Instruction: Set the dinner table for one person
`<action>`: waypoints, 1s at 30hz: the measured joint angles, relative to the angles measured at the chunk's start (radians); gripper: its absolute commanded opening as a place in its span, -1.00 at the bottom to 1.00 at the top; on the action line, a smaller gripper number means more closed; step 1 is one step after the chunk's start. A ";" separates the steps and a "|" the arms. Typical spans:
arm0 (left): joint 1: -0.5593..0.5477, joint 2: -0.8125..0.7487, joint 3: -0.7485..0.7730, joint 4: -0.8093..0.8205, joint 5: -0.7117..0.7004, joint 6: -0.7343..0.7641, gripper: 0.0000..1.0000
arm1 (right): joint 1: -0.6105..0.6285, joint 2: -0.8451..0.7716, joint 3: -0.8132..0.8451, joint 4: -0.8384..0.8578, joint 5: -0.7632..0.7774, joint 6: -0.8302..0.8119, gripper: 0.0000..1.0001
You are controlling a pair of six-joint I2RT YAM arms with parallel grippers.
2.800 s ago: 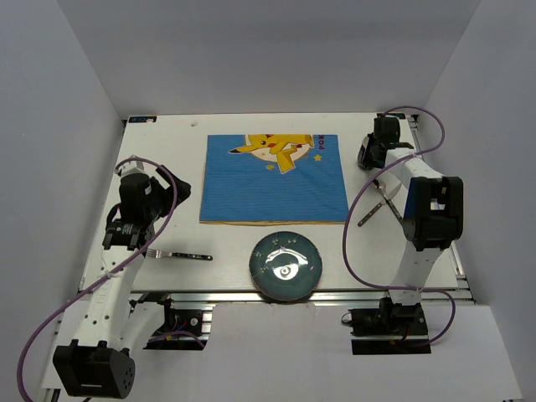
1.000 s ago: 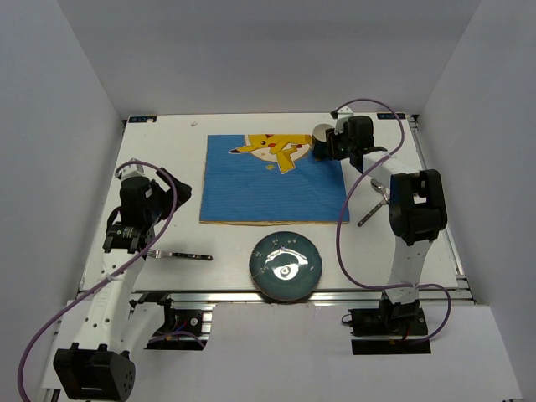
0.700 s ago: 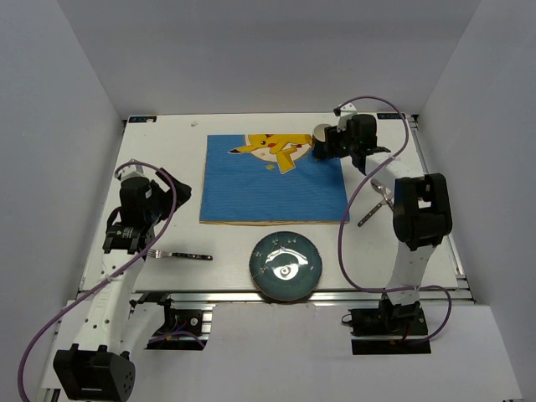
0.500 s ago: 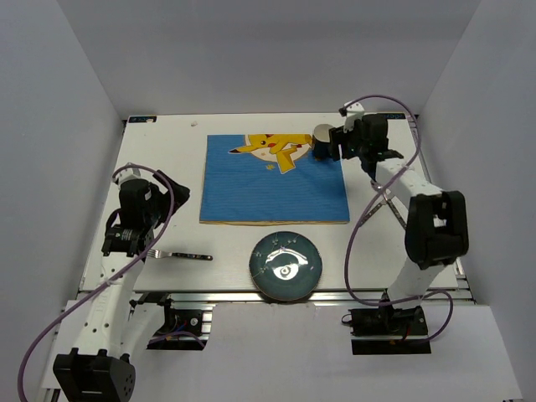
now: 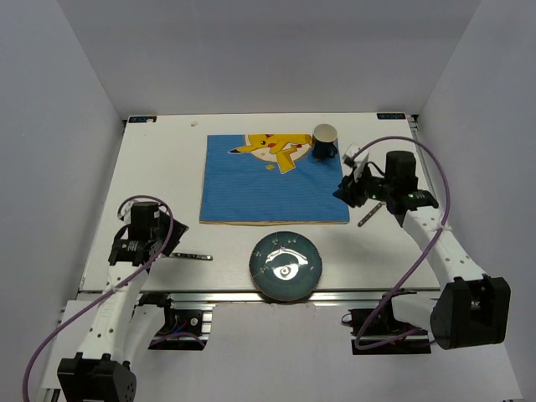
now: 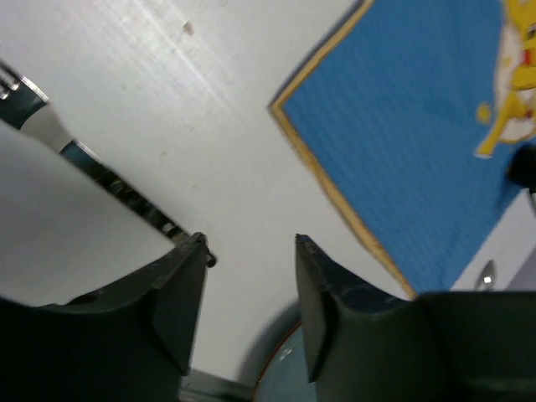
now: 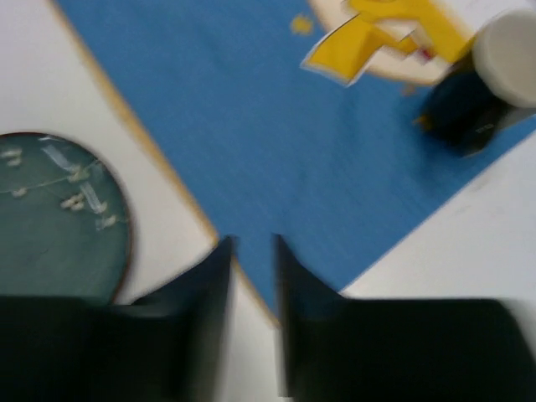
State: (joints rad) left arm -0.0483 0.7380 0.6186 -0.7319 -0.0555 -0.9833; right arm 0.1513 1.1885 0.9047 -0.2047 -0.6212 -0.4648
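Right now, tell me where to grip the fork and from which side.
Grip the fork by its handle, near the middle, from straight above with jaws across its narrow width. It lies flat on the table, handle end toward the plate, so nothing offers a side hold.

The left arm (image 5: 105, 315) at lower left and the right arm (image 5: 444, 247) at lower right are slim and white, with black joint blocks (image 5: 471, 311) and dark jaws. A purple cable (image 5: 399, 285) loops along each.
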 measured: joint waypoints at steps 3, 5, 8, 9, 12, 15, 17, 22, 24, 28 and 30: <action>0.000 0.043 -0.016 -0.035 0.013 -0.012 0.35 | 0.020 0.001 -0.027 -0.123 -0.039 -0.067 0.18; 0.000 0.067 -0.016 -0.047 0.016 -0.009 0.49 | 0.039 0.022 -0.033 -0.206 -0.055 -0.098 0.24; 0.000 0.088 -0.016 -0.061 0.017 0.010 0.59 | 0.079 0.071 -0.052 -0.290 -0.089 -0.119 0.29; 0.000 0.090 -0.016 -0.062 0.020 0.019 0.60 | 0.094 0.087 -0.065 -0.310 -0.100 -0.121 0.29; 0.000 0.084 -0.017 -0.053 0.043 0.052 0.64 | 0.129 0.142 -0.097 -0.349 -0.136 -0.113 0.29; 0.000 0.050 -0.037 -0.020 0.083 0.079 0.71 | 0.153 0.213 -0.101 -0.363 -0.174 -0.097 0.25; 0.000 0.015 -0.059 0.005 0.114 0.086 0.76 | 0.158 0.272 -0.096 -0.366 -0.198 -0.088 0.22; 0.000 -0.056 -0.093 0.082 0.189 0.089 0.79 | 0.165 0.412 -0.069 -0.365 -0.224 -0.067 0.21; 0.000 -0.065 -0.101 0.109 0.211 0.088 0.79 | 0.166 0.454 -0.060 -0.360 -0.229 -0.058 0.20; 0.000 -0.067 -0.103 0.139 0.242 0.088 0.80 | 0.166 0.507 -0.047 -0.337 -0.238 -0.026 0.16; 0.000 -0.068 -0.103 0.147 0.251 0.089 0.82 | 0.168 0.525 -0.044 -0.315 -0.241 -0.002 0.15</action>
State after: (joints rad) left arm -0.0483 0.6701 0.5152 -0.5846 0.1951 -0.8948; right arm 0.3195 1.7130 0.8604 -0.5198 -0.8627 -0.4671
